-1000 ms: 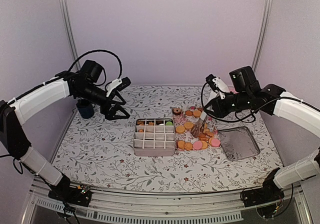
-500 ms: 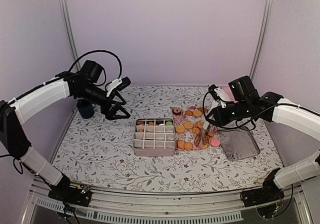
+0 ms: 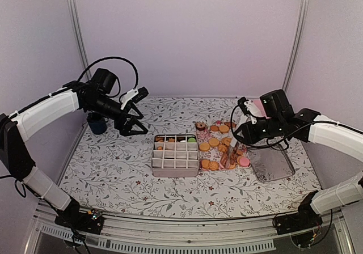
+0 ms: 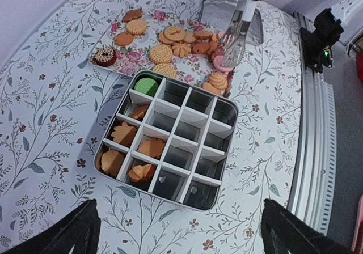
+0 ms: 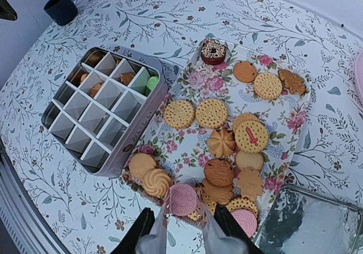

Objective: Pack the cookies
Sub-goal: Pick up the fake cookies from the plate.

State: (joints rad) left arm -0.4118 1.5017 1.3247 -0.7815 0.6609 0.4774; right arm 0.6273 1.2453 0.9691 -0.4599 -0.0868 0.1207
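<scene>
Right pincer (image 3: 240,130), clenched on a pair of silver tongs (image 4: 238,30), has sunk lower and drawn toward me over the past second. That carried the tong tips from the middle of the spread to its near edge. Both tips now flank a pink cookie (image 5: 182,199) at that edge; whether they actually press it I cannot tell.

Around it lie the other cookies (image 5: 211,113), mostly orange-tan, scattered over a floral tray (image 5: 195,78), with a dark sprinkled one (image 5: 213,51) at the far corner. Their layout looks unchanged from a second ago.

Just beside the tray on its left stands the divided tin (image 5: 133,138). A green cookie (image 4: 147,86) sits in the far corner compartment nearest the tray, and several orange ones fill compartments along the tin's far-left side, as they did before. On the tray's other side lies a shallow metal lid (image 3: 271,162).

My left pincer (image 3: 139,111), jaws spread wide, hangs in the air over the far left of the table (image 3: 113,169), just where it was a second ago. A dark cup (image 3: 96,123) stands near it.
</scene>
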